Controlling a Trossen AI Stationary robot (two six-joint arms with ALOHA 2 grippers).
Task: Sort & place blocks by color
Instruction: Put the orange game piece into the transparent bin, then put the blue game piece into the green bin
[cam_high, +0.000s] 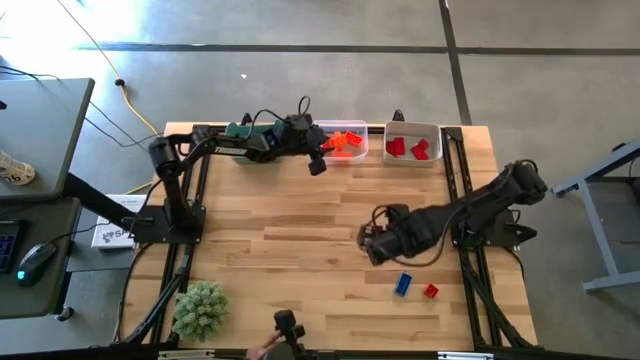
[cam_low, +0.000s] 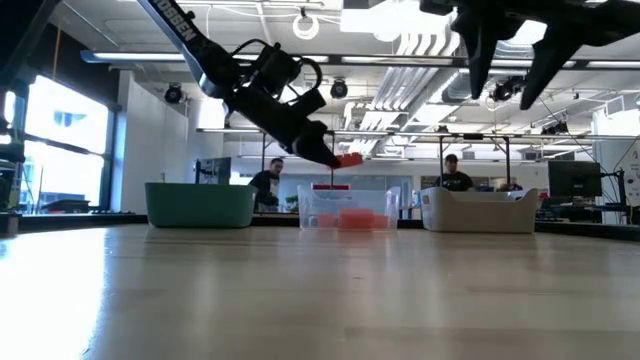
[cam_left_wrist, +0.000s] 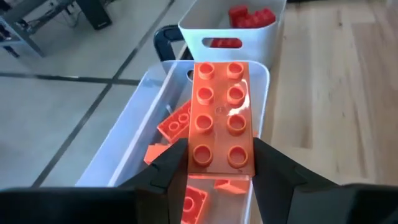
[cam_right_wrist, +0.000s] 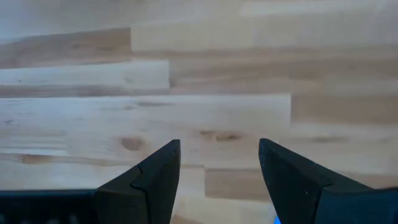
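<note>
My left gripper (cam_left_wrist: 219, 155) is shut on an orange block (cam_left_wrist: 219, 118) above the clear bin (cam_left_wrist: 140, 127) at the table's far edge, where more orange blocks (cam_high: 346, 141) lie. Beside that bin on the right, a white bin (cam_high: 437, 132) holds red blocks (cam_high: 412, 148). My right gripper (cam_right_wrist: 219, 155) hangs open over bare wood right of the table's middle (cam_high: 372, 240), touching nothing. A blue block (cam_high: 403, 284) and a red block (cam_high: 430, 291) lie flat on the table near its front right. My left gripper pinches the orange block between its two fingers, on the two long sides at the end nearest the wrist (cam_left_wrist: 194, 163). The fingers (cam_low: 318, 146) slant down toward the right, and the block sticks out past their tips. It hangs clear over the clear bin, studs up.
A green bin (cam_low: 200, 205) stands left of the clear bin, partly under my left arm in the high view. A fuzzy green plant (cam_high: 200, 308) sits at the front left corner. People sit at desks beyond the table (cam_low: 455, 175). Bare wood fills the table's middle.
</note>
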